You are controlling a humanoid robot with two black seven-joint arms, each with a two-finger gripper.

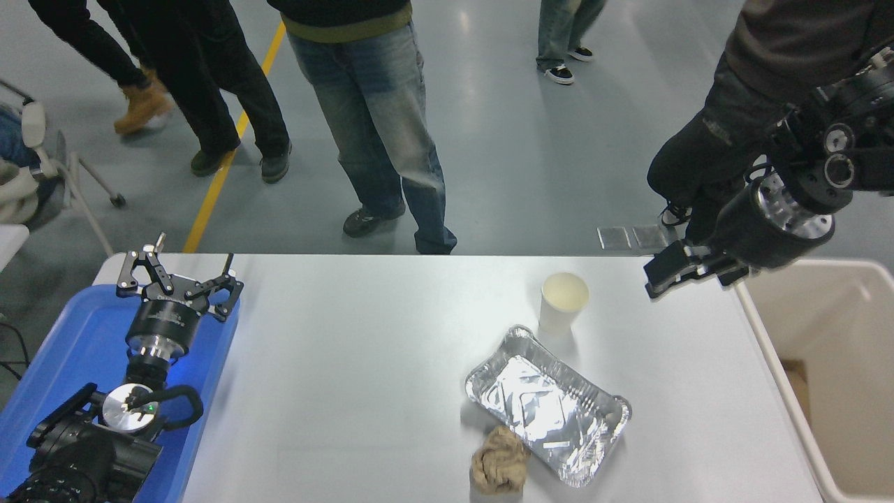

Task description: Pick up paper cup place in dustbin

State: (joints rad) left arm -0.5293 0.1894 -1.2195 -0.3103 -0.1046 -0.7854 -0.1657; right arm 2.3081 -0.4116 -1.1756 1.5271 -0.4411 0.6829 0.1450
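Note:
The white paper cup [562, 304] stands upright on the white table [349, 363], right of centre near the far edge. The beige dustbin [838, 328] stands off the table's right end, partly cut off by the picture's edge. My right gripper [691, 271] hangs raised over the table's far right corner, to the right of the cup and apart from it, just left of the bin. It is open and holds nothing. My left gripper [178, 279] is parked open at the lower left.
A silver foil tray [548, 402] lies just in front of the cup, with a crumpled brown paper ball [499, 461] at its near corner. A blue tray [63, 349] lies under the left arm. Several people [370, 105] stand beyond the far edge.

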